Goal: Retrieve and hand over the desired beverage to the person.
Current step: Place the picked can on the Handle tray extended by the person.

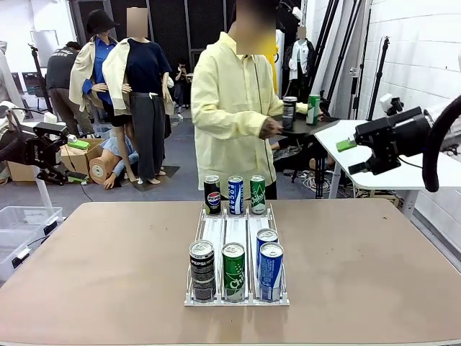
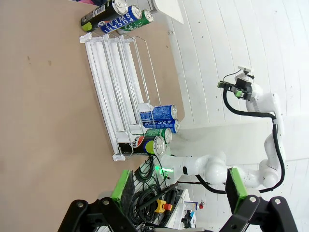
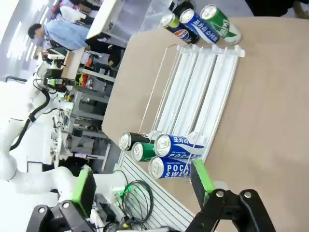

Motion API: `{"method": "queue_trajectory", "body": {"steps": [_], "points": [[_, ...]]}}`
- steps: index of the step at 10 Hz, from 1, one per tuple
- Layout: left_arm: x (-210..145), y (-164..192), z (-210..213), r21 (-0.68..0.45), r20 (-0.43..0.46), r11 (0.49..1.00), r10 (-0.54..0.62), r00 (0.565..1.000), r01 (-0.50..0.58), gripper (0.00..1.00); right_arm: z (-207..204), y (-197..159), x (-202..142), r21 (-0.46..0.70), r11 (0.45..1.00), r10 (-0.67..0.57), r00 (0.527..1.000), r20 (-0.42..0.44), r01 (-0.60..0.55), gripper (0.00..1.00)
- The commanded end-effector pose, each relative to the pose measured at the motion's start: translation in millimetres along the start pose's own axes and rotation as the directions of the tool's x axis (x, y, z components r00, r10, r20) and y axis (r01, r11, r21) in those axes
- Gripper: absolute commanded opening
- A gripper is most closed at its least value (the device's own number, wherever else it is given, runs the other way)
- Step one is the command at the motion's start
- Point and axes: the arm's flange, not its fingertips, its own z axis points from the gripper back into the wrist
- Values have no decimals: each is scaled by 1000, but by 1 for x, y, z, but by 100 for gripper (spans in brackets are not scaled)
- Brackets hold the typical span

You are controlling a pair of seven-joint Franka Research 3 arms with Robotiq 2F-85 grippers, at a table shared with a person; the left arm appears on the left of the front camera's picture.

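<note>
The right gripper (image 1: 346, 145) is raised beyond the right edge of the table (image 1: 374, 267), its green-padded fingers spread apart and nothing between them; the same wide stance is seen in the right wrist view (image 3: 140, 186). The left gripper (image 2: 176, 186) is likewise spread and empty, kept beyond the table's left edge. Only the left appears to be parked clear of the table; the right is still being drawn back, apparently after cans were handed over.

A white three-lane wire rack (image 1: 236, 229) is set at the middle of the table, its lanes running from the near edge toward the far edge, presumably so that cans are kept sorted and within reach. At its near end a black Pepsi can (image 1: 202, 270), a green can (image 1: 233, 271) whose label cannot be read with certainty, and two blue cans marked Pocari Sweat (image 1: 269, 262) are lined up. Just beyond its far end three more cans are stood upright on the table: a black Pepsi (image 1: 212, 194), a blue Pocari Sweat (image 1: 235, 195) and a green one (image 1: 257, 194), probably offered as samples.

The person (image 1: 232, 108) is standing behind the far edge, turned toward a side table (image 1: 306, 128), holding a dark tray with two cans on it. The black can and the green can on the tray have apparently been retrieved already; which beverage is desired cannot be told.
</note>
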Motion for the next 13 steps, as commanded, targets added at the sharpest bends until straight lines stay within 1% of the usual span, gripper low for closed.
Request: {"method": "queue_trajectory", "body": {"steps": [1, 2, 3, 5, 7, 8, 9, 11, 12, 13], "points": [[0, -2, 1, 0, 1, 1000, -2, 1000, 2, 100, 2, -11, -20, 33, 999, 20, 999, 31, -21, 100], [0, -2, 1, 0, 1, 1000, -2, 1000, 2, 100, 6, -16, -28, 49, 997, 58, 998, -16, -57, 100], [0, -2, 1, 0, 1, 1000, -2, 1000, 2, 100, 11, -26, -29, 56, 996, 69, 996, -65, -65, 100], [0, -2, 1, 0, 1, 1000, -2, 1000, 2, 100, 23, -40, -27, 53, 995, 85, 995, -58, -82, 100], [0, 0, 0, 0, 0, 1000, 0, 1000, 0, 100, 28, -45, -28, 54, 989, 142, 988, -66, -139, 100], [-4, -2, 4, -1, 10, 1000, -14, 1000, 14, 100, 28, -46, -28, 55, 989, 144, 988, -63, -141, 100], [-12, -4, 12, -1, -2, 999, -38, 999, 38, 100, 30, -47, -28, 54, 990, 136, 989, -57, -133, 100], [-21, -10, 33, -50, 24, 996, -71, 997, 73, 100, 34, -47, -27, 53, 990, 134, 990, -42, -131, 100], [-28, -15, 41, -78, -2, 992, -104, 995, 103, 100, 36, -47, -26, 50, 990, 133, 990, -42, -131, 100], [-34, -15, 40, -73, -30, 991, -118, 993, 116, 100, 37, -46, -22, 58, 989, 138, 990, -40, -135, 100]]}}
